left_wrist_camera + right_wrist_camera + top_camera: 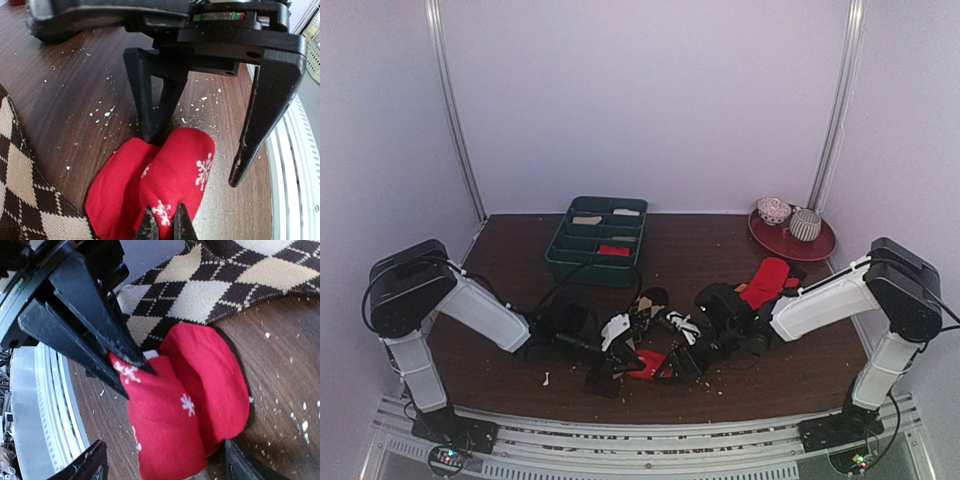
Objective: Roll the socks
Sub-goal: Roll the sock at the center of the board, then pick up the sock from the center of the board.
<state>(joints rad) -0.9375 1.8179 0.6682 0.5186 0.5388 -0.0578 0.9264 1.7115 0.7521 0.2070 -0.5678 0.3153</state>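
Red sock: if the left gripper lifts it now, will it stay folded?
Probably not: the red sock looks soft, lying in loose rounded folds. The left gripper pinches just one edge, so the rest would likely droop.

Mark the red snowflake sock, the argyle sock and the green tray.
red snowflake sock [180, 165], left wrist view, folded top layer
argyle sock [199, 299], right wrist view, tan diamond
green tray [556, 242], top external view, left wall

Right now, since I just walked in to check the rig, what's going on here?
The left claw is shut on a red fabric sock with white snowflakes, folded over on the brown wooden table. The right claw stands open astride it, not gripping. A brown-and-tan argyle knit sock lies beside it.
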